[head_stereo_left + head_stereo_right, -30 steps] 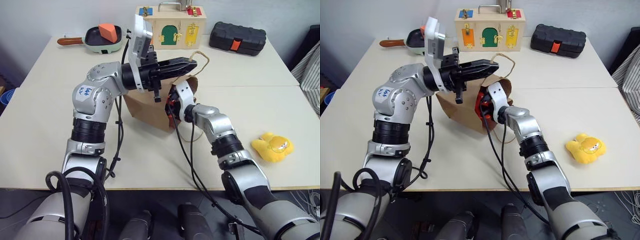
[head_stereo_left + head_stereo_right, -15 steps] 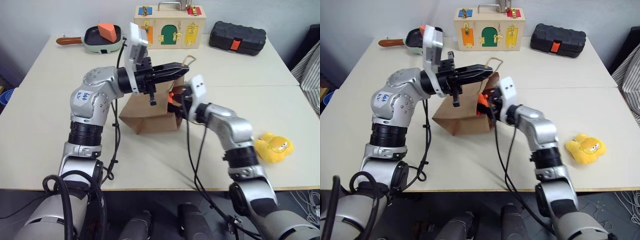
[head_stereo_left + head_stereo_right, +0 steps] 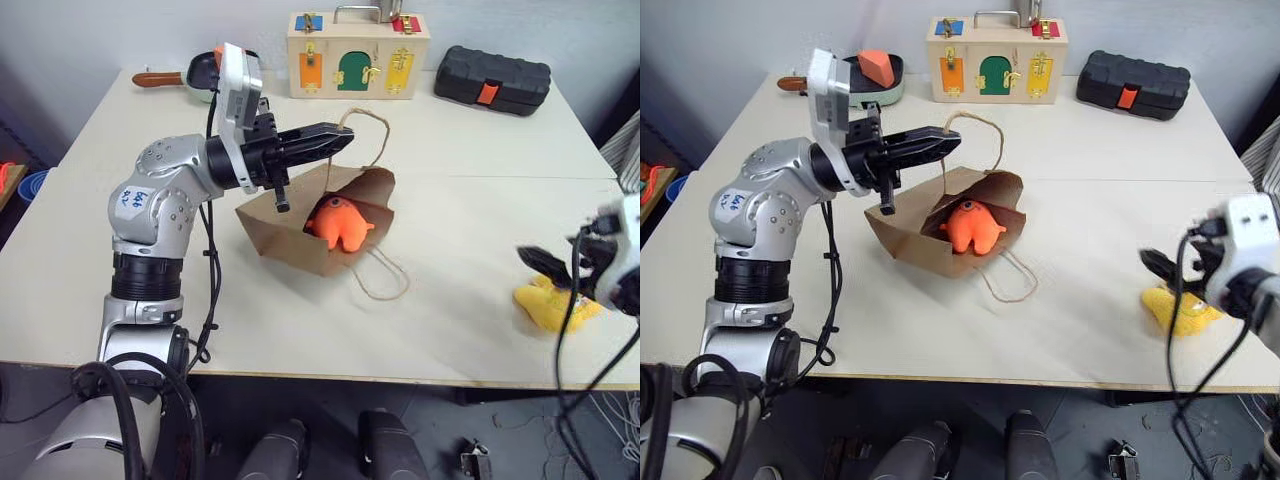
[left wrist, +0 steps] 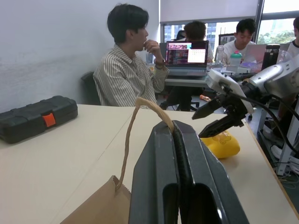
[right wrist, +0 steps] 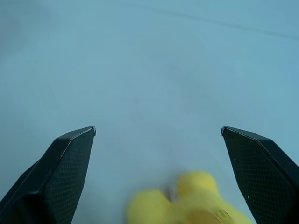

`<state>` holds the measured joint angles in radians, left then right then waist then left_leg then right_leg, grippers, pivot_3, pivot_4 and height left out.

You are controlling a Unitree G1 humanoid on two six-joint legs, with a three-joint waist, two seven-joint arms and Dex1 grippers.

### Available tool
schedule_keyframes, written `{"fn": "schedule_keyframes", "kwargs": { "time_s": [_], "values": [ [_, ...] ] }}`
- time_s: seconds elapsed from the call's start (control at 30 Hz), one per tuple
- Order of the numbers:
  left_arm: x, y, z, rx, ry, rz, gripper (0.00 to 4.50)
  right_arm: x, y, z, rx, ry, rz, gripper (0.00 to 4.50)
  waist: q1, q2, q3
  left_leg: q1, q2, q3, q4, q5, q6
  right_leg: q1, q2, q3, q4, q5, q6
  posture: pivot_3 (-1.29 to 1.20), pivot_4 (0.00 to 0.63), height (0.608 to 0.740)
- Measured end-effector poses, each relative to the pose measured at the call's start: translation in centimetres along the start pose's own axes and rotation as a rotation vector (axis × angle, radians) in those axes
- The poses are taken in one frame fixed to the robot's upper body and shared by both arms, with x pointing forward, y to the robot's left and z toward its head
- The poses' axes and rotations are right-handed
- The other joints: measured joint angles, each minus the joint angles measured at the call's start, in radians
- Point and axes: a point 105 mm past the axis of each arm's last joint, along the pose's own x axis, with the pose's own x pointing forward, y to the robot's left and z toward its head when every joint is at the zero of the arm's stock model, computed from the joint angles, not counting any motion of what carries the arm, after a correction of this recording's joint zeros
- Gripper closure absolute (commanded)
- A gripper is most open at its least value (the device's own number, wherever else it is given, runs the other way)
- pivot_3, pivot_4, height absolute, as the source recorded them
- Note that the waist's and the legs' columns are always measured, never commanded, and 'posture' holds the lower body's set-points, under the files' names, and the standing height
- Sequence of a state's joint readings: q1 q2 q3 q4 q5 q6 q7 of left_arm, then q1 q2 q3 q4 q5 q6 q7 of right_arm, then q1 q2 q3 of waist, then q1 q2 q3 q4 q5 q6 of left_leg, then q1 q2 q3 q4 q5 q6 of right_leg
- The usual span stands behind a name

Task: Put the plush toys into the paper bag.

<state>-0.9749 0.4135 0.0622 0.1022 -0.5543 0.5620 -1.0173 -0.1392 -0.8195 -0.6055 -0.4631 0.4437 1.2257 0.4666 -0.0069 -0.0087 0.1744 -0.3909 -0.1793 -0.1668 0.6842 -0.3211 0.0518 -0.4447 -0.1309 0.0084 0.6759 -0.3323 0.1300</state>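
The brown paper bag lies tipped on the table with its mouth facing me. The orange plush toy rests inside that mouth. My left gripper is above the bag, shut on one cord handle, which loops over its fingertips. The other handle lies flat on the table. At the right edge, the yellow plush toy lies on the table. My right gripper hangs open just above it and holds nothing. The yellow toy shows low between the spread fingers.
A wooden box with coloured doors and a black case stand at the far edge. A pan holding an orange block sits far left. Several people sit at desks beyond the table's right side.
My right gripper opened, left the orange toy in the bag, and swung out to the right over the yellow toy. The bag settled lower, mouth towards me. The camera view shifted.
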Motion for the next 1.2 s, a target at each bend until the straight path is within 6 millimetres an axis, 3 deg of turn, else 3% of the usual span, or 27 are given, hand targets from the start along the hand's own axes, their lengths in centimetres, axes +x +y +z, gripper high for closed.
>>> {"fn": "schedule_keyframes", "kwargs": {
  "time_s": [0.2,0.3,0.4,0.67,0.77,0.9,1.03,1.2],
  "values": [
    [0.1,-0.4,0.2,0.009,-0.004,-0.010,4.50,-0.5,-1.6,-5.3,0.019,0.147,-0.098,0.07,0.007,-0.001,0.000,0.002,0.001,0.003,0.001,0.000,0.000,0.001,0.000,0.001,0.000,0.000,0.001,0.00,0.150,0.740],
    [0.2,-0.4,0.2,0.014,-0.005,-0.005,4.50,-0.4,-1.9,-6.1,0.029,0.139,-0.106,0.24,0.006,-0.001,0.000,0.003,0.001,0.003,0.001,0.000,0.000,0.001,0.001,0.002,0.000,0.001,0.001,0.00,0.150,0.740],
    [0.2,-0.6,0.2,0.020,-0.005,-0.004,4.50,0.1,-1.6,-6.4,0.144,0.093,-0.079,0.98,0.007,-0.003,-0.002,0.004,0.002,0.003,0.000,0.000,0.000,0.003,0.001,0.002,-0.001,0.001,0.001,0.00,0.150,0.740],
    [0.1,-0.6,0.0,0.014,-0.002,0.000,4.50,0.0,-0.1,-5.2,0.268,0.036,0.052,3.69,0.003,-0.003,-0.002,0.004,0.002,0.004,0.000,0.000,0.000,0.002,0.001,0.003,-0.001,0.001,0.001,0.00,0.150,0.740],
    [0.2,-0.6,0.0,0.013,-0.005,-0.004,4.50,1.0,3.7,-1.3,0.308,-0.096,0.264,4.45,-0.006,-0.003,-0.002,0.005,0.003,0.006,0.000,0.000,0.000,0.002,0.002,0.005,-0.002,0.001,0.001,0.00,0.150,0.740],
    [0.8,-0.9,-0.2,0.006,-0.005,-0.024,4.50,1.4,11.8,4.5,0.237,-0.231,0.607,4.49,-0.010,-0.002,-0.002,0.005,0.004,0.006,-0.001,0.000,0.000,0.002,0.003,0.004,-0.001,0.001,0.001,0.00,0.150,0.740],
    [1.2,-1.1,-0.3,-0.007,-0.013,-0.039,4.50,2.6,19.3,6.7,0.200,-0.227,0.825,4.49,-0.013,-0.002,-0.002,0.004,0.004,0.005,-0.001,0.000,0.000,0.001,0.002,0.003,-0.002,0.001,0.001,0.00,0.150,0.740],
    [1.4,-1.6,-0.3,-0.035,-0.019,-0.057,4.50,5.0,23.8,8.2,0.193,-0.216,0.881,4.49,-0.016,-0.002,-0.002,0.003,0.002,0.003,0.000,0.000,0.001,0.001,0.001,0.000,-0.001,0.001,0.001,0.00,0.150,0.740]
  ]
}}
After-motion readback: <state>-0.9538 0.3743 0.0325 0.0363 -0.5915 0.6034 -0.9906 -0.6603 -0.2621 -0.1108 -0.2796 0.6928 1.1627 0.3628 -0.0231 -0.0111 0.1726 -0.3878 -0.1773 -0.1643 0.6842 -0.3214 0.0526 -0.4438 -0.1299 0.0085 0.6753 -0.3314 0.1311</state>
